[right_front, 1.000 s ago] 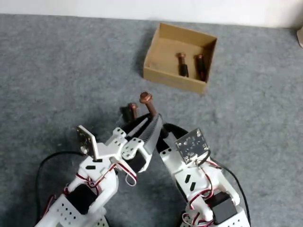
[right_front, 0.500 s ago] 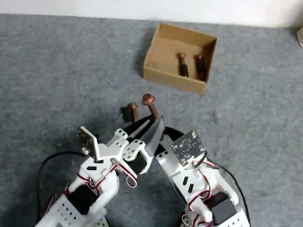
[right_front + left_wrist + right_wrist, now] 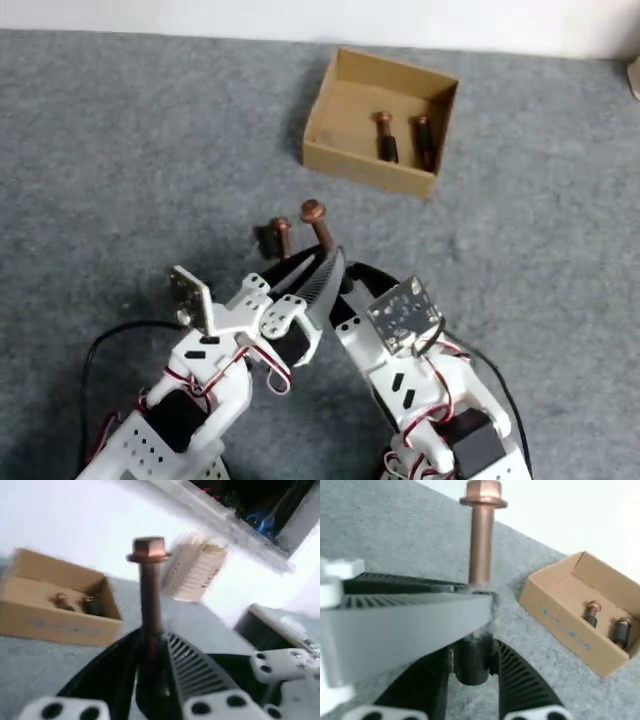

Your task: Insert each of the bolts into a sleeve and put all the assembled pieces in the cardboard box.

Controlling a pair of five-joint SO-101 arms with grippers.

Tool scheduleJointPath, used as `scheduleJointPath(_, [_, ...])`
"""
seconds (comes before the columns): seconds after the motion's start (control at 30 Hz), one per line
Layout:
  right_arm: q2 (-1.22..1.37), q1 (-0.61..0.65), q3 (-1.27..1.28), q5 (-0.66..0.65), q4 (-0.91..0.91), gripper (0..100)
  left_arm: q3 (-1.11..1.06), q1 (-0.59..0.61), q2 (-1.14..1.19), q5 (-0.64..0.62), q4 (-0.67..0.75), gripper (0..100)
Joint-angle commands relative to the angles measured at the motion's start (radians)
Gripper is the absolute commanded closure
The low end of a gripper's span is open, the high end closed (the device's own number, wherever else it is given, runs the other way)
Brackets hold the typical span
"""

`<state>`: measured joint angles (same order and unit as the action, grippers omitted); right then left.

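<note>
A copper bolt (image 3: 314, 224) stands upright between the two arms near the table's front. My left gripper (image 3: 150, 652) is shut on its shank, below the hex head (image 3: 148, 547). The bolt's lower end sits in a black sleeve (image 3: 472, 664), and my right gripper (image 3: 472, 655) is shut on that sleeve. A left finger (image 3: 405, 617) crosses in front of the bolt in the right wrist view. The cardboard box (image 3: 368, 168) lies farther back and holds two assembled pieces (image 3: 386, 135). Another bolt with a dark sleeve (image 3: 278, 236) rests on the carpet just left of the held bolt.
Grey carpet covers the table, with open floor to the left and right of the box. The box (image 3: 560, 622) stands beyond the grippers. A white wall edge runs along the back.
The held bolt has barely moved. The right wrist swung a bit left and back. Both grips are unchanged.
</note>
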<state>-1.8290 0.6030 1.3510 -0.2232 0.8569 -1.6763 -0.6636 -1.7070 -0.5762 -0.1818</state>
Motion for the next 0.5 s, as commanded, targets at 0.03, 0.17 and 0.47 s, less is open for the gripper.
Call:
scheduleJointPath(0.03, [-0.010,-0.005,-0.076,-0.014,-0.018,99.3,-0.010,-0.024,0.015,0.008,-0.009,99])
scheduleJointPath(0.17, [-0.010,-0.005,-0.073,-0.014,-0.018,99.3,-0.010,-0.025,0.015,0.008,-0.009,99])
scheduleJointPath(0.47, [-0.010,-0.007,-0.071,-0.017,-0.018,99.3,0.001,0.038,0.007,0.068,-0.009,93])
